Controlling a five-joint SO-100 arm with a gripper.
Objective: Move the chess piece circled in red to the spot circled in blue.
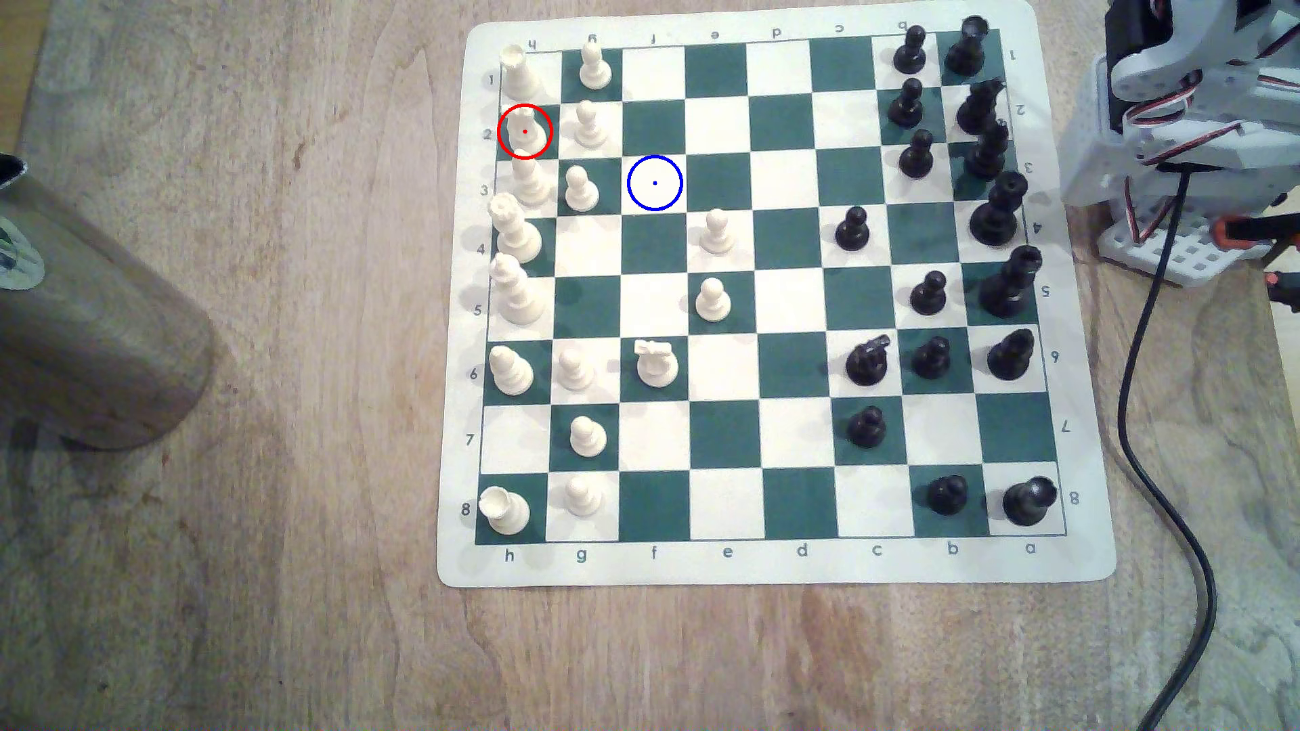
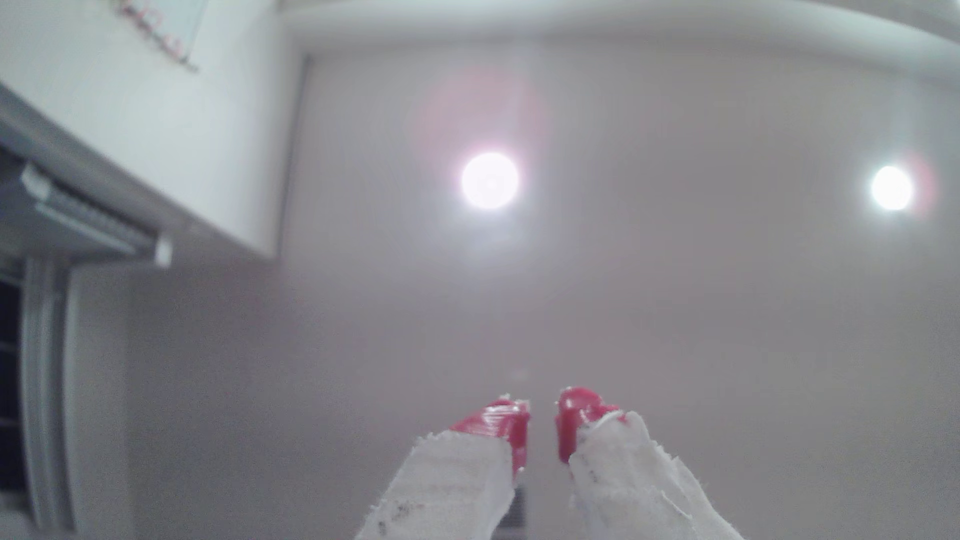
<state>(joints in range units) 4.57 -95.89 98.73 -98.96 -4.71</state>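
In the exterior view, the chess piece circled in red (image 1: 525, 131) is a cream-white knight on the chessboard's (image 1: 774, 562) left edge column, second row from the far side. The spot circled in blue (image 1: 655, 183) is a bare cream square two columns to the right and one row nearer. The arm (image 1: 1196, 126) is folded up off the board's far right corner, far from both. In the wrist view my gripper (image 2: 543, 410) points up at a ceiling. Its red, tape-wrapped fingertips (image 2: 506, 423) stand a narrow gap apart with nothing between them.
Cream pieces crowd the knight: a rook (image 1: 517, 70) behind, a tall piece (image 1: 529, 179) in front, pawns (image 1: 589, 125) (image 1: 580, 190) to the right. Black pieces fill the board's right side. A black cable (image 1: 1161, 422) runs down the right. A metal cylinder (image 1: 91, 316) lies at left.
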